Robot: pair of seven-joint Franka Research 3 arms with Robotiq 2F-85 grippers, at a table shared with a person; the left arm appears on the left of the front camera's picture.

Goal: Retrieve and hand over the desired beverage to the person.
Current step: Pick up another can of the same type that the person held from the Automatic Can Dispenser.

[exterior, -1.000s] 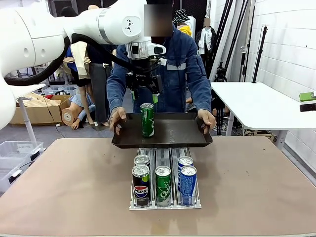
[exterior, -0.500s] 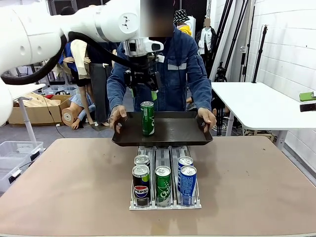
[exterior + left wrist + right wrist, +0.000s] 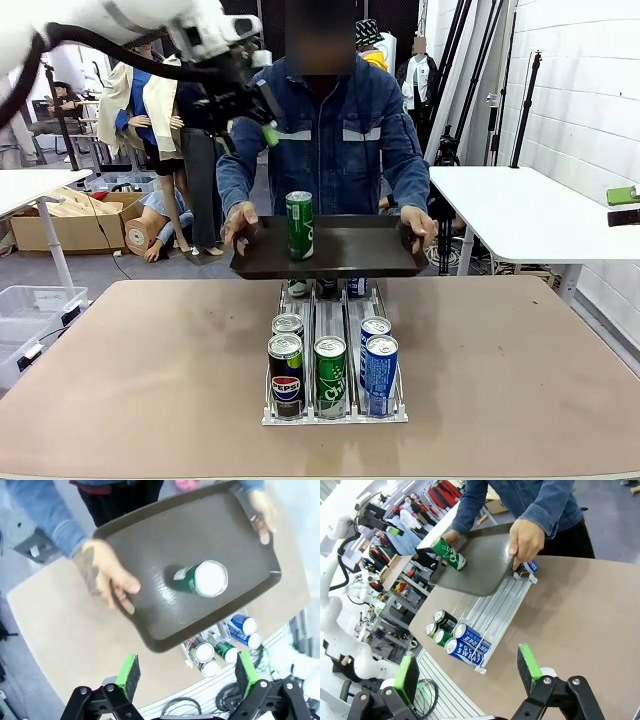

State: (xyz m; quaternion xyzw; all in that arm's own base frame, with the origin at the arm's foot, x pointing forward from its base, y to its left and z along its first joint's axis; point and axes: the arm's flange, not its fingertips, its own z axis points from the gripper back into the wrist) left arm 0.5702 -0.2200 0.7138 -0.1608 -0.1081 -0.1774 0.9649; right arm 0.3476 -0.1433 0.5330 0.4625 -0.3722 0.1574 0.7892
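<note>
Over brown table [image 3: 55, 625], upright green drink can [image 3: 207, 578] on person's dark tray [image 3: 210, 530], straight ahead of empty, wide-apart left claw [image 3: 186, 672].

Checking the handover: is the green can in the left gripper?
No, the green can stands on the tray the person holds; the left gripper is open and apart from it.

Green can [image 3: 299, 226] stands upright on a dark tray [image 3: 365, 248] — held by the person [image 3: 335, 150].
</note>
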